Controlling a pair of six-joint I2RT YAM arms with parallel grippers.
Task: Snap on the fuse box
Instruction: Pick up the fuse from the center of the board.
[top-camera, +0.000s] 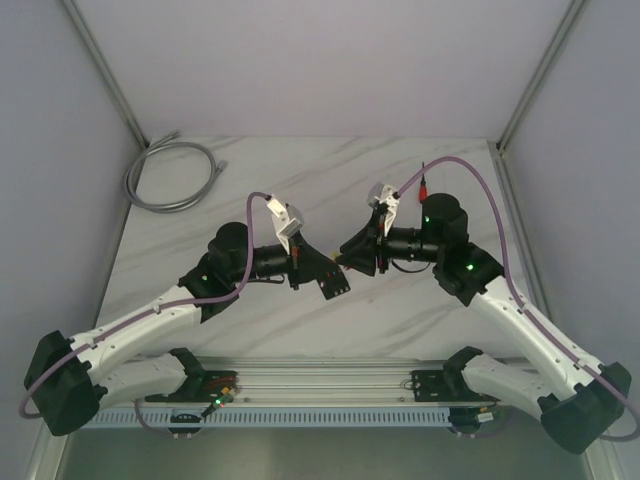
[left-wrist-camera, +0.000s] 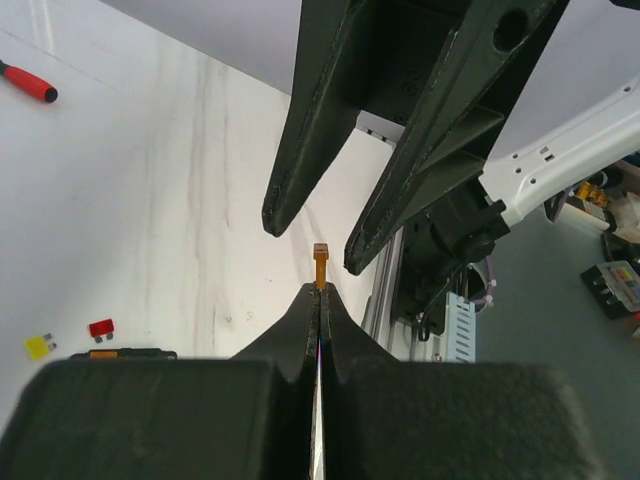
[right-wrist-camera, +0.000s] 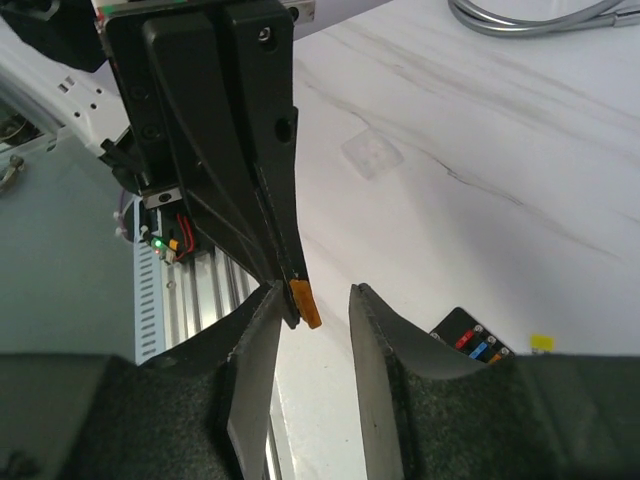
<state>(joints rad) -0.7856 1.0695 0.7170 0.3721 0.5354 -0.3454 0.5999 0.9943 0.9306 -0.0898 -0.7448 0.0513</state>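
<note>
Left gripper (left-wrist-camera: 320, 295) is clamped together on a tiny orange fuse (left-wrist-camera: 320, 262); our right gripper (right-wrist-camera: 315, 292) stands apart around it. We fear a skewed pinch could flick it away. The fuse box (right-wrist-camera: 468, 335) lies on the worktop (right-wrist-camera: 480, 130) below, near the middle.

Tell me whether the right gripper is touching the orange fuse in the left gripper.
Apart. The left wrist view shows the orange fuse, pinched by the left gripper, with bare table visible between it and each finger of the right gripper.

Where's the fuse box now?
Fuse box lies on the table, lower right in the right wrist view, behind that gripper's finger, beside a yellow fuse.
</note>
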